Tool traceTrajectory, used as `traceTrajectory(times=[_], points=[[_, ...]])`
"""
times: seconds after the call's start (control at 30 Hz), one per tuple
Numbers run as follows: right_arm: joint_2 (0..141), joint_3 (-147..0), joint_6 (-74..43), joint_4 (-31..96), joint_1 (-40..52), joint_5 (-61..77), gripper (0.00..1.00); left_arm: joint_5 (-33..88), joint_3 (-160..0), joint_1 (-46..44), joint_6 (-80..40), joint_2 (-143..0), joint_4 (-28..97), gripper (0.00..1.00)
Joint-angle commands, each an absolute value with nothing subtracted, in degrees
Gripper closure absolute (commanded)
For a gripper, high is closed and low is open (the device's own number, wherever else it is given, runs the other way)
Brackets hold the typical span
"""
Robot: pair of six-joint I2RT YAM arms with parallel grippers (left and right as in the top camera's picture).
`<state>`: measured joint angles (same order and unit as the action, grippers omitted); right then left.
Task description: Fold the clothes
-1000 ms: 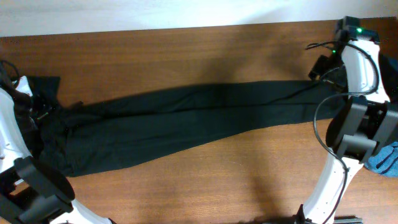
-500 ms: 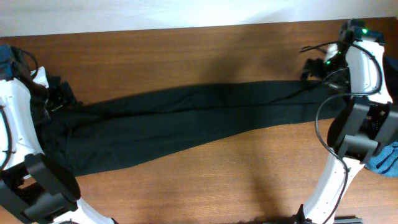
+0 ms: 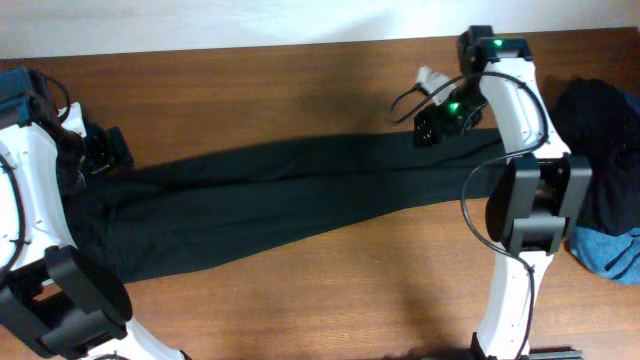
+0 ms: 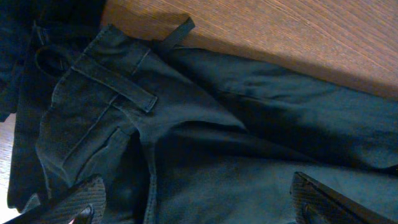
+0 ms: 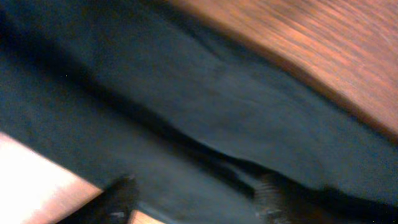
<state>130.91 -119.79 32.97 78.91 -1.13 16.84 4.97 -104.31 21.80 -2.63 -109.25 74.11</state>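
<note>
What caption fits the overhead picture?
Long black trousers lie flat across a brown table, waiting to be folded.

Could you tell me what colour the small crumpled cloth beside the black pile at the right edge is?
The cloth is blue, clearest in the overhead view.

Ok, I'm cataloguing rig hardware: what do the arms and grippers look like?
The left arm and right arm have white links and black joint housings. A green light glows on the right one, with black cables looping alongside. The fingers of the left gripper are black, weave-textured.
</note>
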Motion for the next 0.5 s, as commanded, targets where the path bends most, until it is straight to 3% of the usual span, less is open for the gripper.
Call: traceTrajectory(times=[0.0,0.07,0.23,0.47], points=[[131.63,-120.22,50.81,79.55,1.48,18.81,0.34,5.17,-104.62,21.74,-2.37,-109.82,73.73,0.05],[131.63,-119.74,55.83,79.37,2.74,18.79,0.15,5.17,-104.62,21.74,-2.37,-109.84,73.65,0.05],[131.63,-118.41,66.17,78.85,5.13,18.63,0.14,5.15,-104.6,21.74,-2.37,-109.84,73.58,0.05],[131.63,-117.58,70.76,79.68,6.37,18.65,0.17,5.15,-104.62,21.74,-2.37,-109.84,73.12,0.05]])
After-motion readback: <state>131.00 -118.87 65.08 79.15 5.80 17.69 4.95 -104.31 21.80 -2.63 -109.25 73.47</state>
